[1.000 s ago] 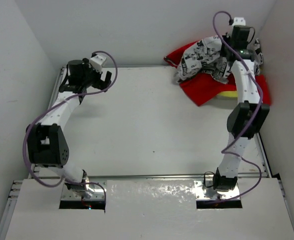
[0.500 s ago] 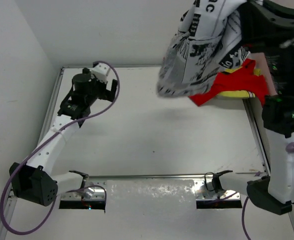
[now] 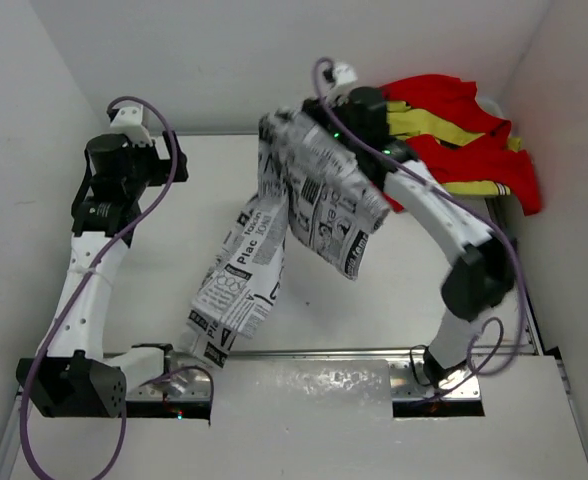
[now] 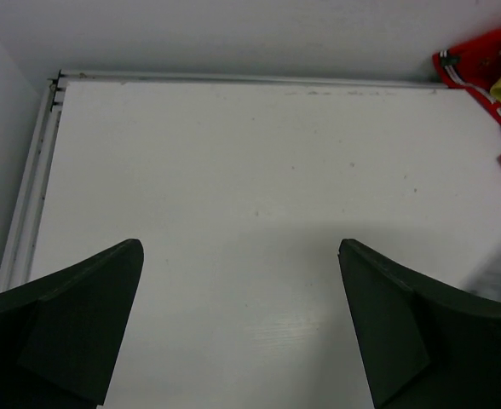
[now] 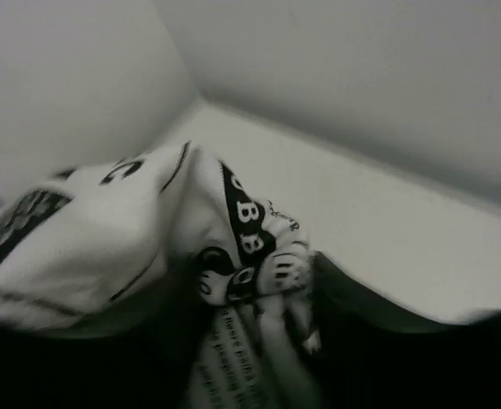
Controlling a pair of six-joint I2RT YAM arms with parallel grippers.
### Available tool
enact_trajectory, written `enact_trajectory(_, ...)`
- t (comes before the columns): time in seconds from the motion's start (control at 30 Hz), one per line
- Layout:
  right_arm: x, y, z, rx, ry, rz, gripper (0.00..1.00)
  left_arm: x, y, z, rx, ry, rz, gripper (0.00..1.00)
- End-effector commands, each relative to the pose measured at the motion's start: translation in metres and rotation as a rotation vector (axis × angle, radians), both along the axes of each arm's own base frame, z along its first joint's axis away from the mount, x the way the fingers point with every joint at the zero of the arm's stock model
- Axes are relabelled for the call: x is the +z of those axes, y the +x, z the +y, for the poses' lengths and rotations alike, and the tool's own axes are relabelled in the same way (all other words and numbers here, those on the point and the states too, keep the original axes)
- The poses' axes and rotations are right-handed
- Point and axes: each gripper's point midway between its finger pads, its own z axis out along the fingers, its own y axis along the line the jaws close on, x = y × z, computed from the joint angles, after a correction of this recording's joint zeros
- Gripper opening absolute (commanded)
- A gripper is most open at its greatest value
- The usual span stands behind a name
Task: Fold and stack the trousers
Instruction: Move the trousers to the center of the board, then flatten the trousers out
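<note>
Soft, limp printed trousers [image 3: 319, 200] come free unfurled from the right gripper [image 5: 250, 290]'s opening fingers, swung leftward since before; left gripper [image 4: 238, 281] spread wide

The view is soft with blur. The trousers [image 5: 148, 247] fill the lower left and middle as a bunched mass, white with black letters and small printed figures, one fold hanging toward the bottom edge. Beyond them the pale counter [image 5: 387, 230] runs back to a corner where grey walls [image 5: 361, 77] meet. Dark shapes flank the cloth below, too blurred to identify.
</note>
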Motion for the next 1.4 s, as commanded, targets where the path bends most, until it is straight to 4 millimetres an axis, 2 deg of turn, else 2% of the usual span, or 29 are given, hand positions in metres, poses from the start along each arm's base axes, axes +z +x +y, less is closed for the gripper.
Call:
enact_trajectory(0.0, -0.085, 0.011, -0.006, -0.050, -0.219, 0.234, 0.75, 0.006, -0.008, -0.011, -0.121, 0.040, 0.005, 0.96)
enact_trajectory(0.03, -0.107, 0.032, 0.002, -0.052, -0.278, 0.288, 0.92, 0.002, -0.008, -0.018, -0.182, 0.054, 0.016, 0.94)
enact_trajectory(0.07, -0.140, 0.022, -0.009, -0.061, -0.381, 0.424, 0.99, -0.006, -0.013, -0.036, -0.324, 0.090, 0.032, 0.93)
enact_trajectory(0.1, -0.150, 0.029, -0.016, -0.097, -0.439, 0.445, 0.99, -0.015, -0.016, -0.043, -0.388, 0.102, 0.058, 0.91)
enact_trajectory(0.17, -0.159, 0.031, -0.024, -0.122, -0.485, 0.468, 0.99, -0.057, -0.025, -0.052, -0.495, 0.123, 0.202, 0.87)
enact_trajectory(0.2, -0.156, 0.030, -0.025, -0.123, -0.483, 0.443, 0.99, -0.076, -0.030, -0.054, -0.528, 0.132, 0.273, 0.78)
enact_trajectory(0.23, -0.164, 0.012, -0.035, -0.121, -0.491, 0.450, 0.98, -0.117, -0.044, -0.055, -0.564, 0.111, 0.439, 0.72)
enact_trajectory(0.27, -0.153, 0.018, -0.032, -0.127, -0.446, 0.367, 0.95, -0.137, -0.051, -0.053, -0.598, 0.135, 0.513, 0.67)
enact_trajectory(0.3, -0.152, 0.011, -0.034, -0.117, -0.438, 0.335, 0.58, -0.155, -0.062, -0.054, -0.627, 0.130, 0.596, 0.56)
enact_trajectory(0.33, -0.186, -0.007, -0.043, -0.107, -0.464, 0.383, 0.33, -0.179, -0.070, -0.053, -0.647, 0.115, 0.687, 0.53)
enact_trajectory(0.37, -0.167, -0.013, -0.047, -0.120, -0.426, 0.324, 0.17, -0.199, -0.091, -0.059, -0.695, 0.099, 0.773, 0.53)
enact_trajectory(0.4, -0.174, -0.021, -0.051, -0.125, -0.428, 0.341, 0.06, -0.208, -0.101, -0.067, -0.753, 0.124, 0.794, 0.53)
enact_trajectory(0.43, -0.199, -0.035, -0.061, -0.128, -0.462, 0.392, 0.08, -0.214, -0.108, -0.071, -0.777, 0.124, 0.807, 0.56)
enact_trajectory(0.5, -0.214, -0.050, -0.079, -0.175, -0.509, 0.443, 0.19, -0.223, -0.126, -0.092, -0.878, 0.131, 0.794, 0.65)
enact_trajectory(0.53, -0.231, -0.060, -0.088, -0.187, -0.535, 0.492, 0.31, -0.229, -0.130, -0.096, -0.905, 0.143, 0.785, 0.69)
enact_trajectory(0.57, -0.241, -0.066, -0.096, -0.205, -0.532, 0.538, 0.36, -0.231, -0.133, -0.103, -0.933, 0.178, 0.789, 0.72)
enact_trajectory(0.6, -0.247, -0.070, -0.100, -0.210, -0.521, 0.562, 0.42, -0.236, -0.132, -0.103, -0.937, 0.210, 0.796, 0.77)
enact_trajectory(0.63, -0.263, -0.076, -0.106, -0.215, -0.509, 0.607, 0.60, -0.248, -0.136, -0.100, -0.939, 0.244, 0.822, 0.78)
enact_trajectory(0.7, -0.283, -0.075, -0.116, -0.237, -0.439, 0.702, 0.67, -0.273, -0.145, -0.089, -0.936, 0.347, 0.903, 0.81)
enact_trajectory(0.73, -0.290, -0.070, -0.129, -0.289, -0.394, 0.756, 0.69, -0.289, -0.153, -0.080, -0.927, 0.404, 0.953, 0.82)
enact_trajectory(0.8, -0.308, -0.060, -0.135, -0.321, -0.371, 0.830, 0.70, -0.312, -0.161, -0.070, -0.902, 0.451, 1.015, 0.83)
enact_trajectory(0.87, -0.317, -0.049, -0.148, -0.384, -0.369, 0.859, 0.71, -0.321, -0.157, -0.058, -0.849, 0.508, 1.033, 0.84)
enact_trajectory(0.97, -0.326, -0.024, -0.140, -0.378, -0.377, 0.854, 0.71, -0.323, -0.149, -0.061, -0.834, 0.497, 0.997, 0.83)
enact_trajectory(1.0, -0.344, -0.023, -0.138, -0.370, -0.387, 0.892, 0.71, -0.320, -0.145, -0.065, -0.835, 0.483, 0.984, 0.80)
enact_trajectory(1.13, -0.372, -0.026, -0.128, -0.345, -0.362, 0.983, 0.65, -0.316, -0.147, -0.078, -0.872, 0.384, 0.980, 0.64)
enact_trajectory(1.2, -0.381, -0.036, -0.123, -0.319, -0.344, 1.014, 0.49, -0.315, -0.148, -0.078, -0.872, 0.370, 0.993, 0.56)
enact_trajectory(1.23, -0.374, -0.032, -0.119, -0.314, -0.311, 0.983, 0.42, -0.314, -0.150, -0.078, -0.875, 0.352, 0.997, 0.47)
enact_trajectory(1.27, -0.380, -0.042, -0.118, -0.305, -0.299, 0.998, 0.24, -0.312, -0.154, -0.080, -0.889, 0.334, 1.011, 0.43)
enact_trajectory(1.37, -0.364, -0.040, -0.121, -0.322, -0.240, 0.948, 0.00, -0.300, -0.165, -0.093, -1.006, 0.262, 0.997, 0.33)
